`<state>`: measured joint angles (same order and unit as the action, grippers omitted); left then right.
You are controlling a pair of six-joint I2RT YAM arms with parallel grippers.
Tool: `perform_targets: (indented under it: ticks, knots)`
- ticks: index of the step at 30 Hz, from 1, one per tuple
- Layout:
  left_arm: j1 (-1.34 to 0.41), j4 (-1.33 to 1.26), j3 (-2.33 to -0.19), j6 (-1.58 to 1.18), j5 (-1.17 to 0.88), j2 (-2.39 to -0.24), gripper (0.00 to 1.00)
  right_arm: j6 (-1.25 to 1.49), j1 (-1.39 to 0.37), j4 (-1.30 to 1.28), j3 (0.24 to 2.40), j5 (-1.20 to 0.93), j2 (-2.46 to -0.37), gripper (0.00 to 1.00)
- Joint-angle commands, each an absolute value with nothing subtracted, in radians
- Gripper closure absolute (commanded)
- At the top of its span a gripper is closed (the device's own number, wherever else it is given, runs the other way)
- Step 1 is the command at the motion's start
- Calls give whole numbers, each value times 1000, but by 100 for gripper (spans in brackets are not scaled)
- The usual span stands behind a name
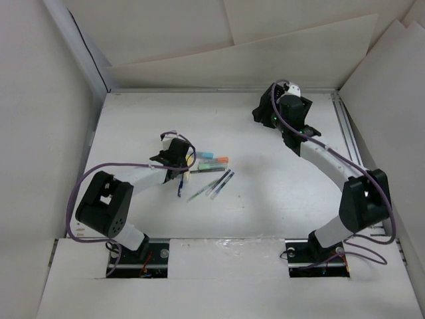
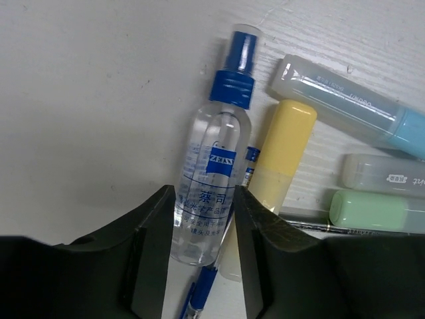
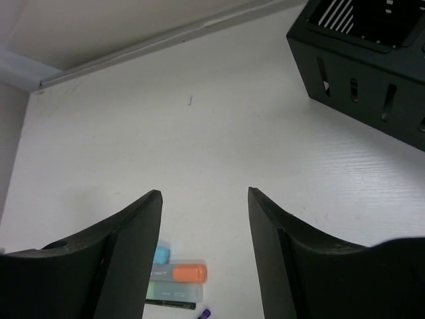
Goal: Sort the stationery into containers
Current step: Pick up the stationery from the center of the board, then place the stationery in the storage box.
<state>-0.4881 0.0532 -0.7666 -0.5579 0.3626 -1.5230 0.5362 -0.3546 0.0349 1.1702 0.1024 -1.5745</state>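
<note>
My left gripper (image 1: 179, 158) (image 2: 202, 196) is shut on a clear spray bottle (image 2: 214, 166) with a blue cap, gripping its lower body. A blue pen (image 2: 202, 292) lies under the bottle. Beside it lie a yellow marker (image 2: 287, 149), a clear highlighter with a blue end (image 2: 352, 106), a green one (image 2: 378, 211) and a thin dark pen (image 2: 315, 226). In the top view, the teal marker with an orange cap (image 1: 214, 160) and two clear pens with dark caps (image 1: 222, 183) lie right of the gripper. My right gripper (image 1: 264, 114) (image 3: 204, 193) is open and empty above the table. The black organiser box (image 3: 358, 73) is to its upper right.
White walls enclose the table on the left, back and right. A metal rail (image 1: 348, 139) runs along the right edge. The left arm's purple cable (image 1: 86, 179) loops beside its base. The orange-capped marker (image 3: 176, 272) shows far below the right gripper.
</note>
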Motion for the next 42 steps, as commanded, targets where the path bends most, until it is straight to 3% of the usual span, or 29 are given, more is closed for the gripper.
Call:
perform_targets:
  ticks: [1,5,10,18,30,42]
  knots:
    - [-488,80,-742,-566,339,-1531,69,511,-379,38,1138,67,-1505,39]
    - [-479,80,-742,-566,348,-1520,85,491,-403,18,1129,14,-1473,34]
    - [-479,89,-742,-566,385,-1461,92,482,-434,9,1120,-124,-1485,25]
    - [-479,52,-761,-563,321,-1176,92,453,-477,9,1176,-412,-1540,21]
    - [-488,-345,-577,-499,-245,-973,86,425,-529,57,1213,-681,-1497,14]
    - [-488,-492,-525,-499,-431,-992,85,463,-591,75,1290,-640,-1624,14]
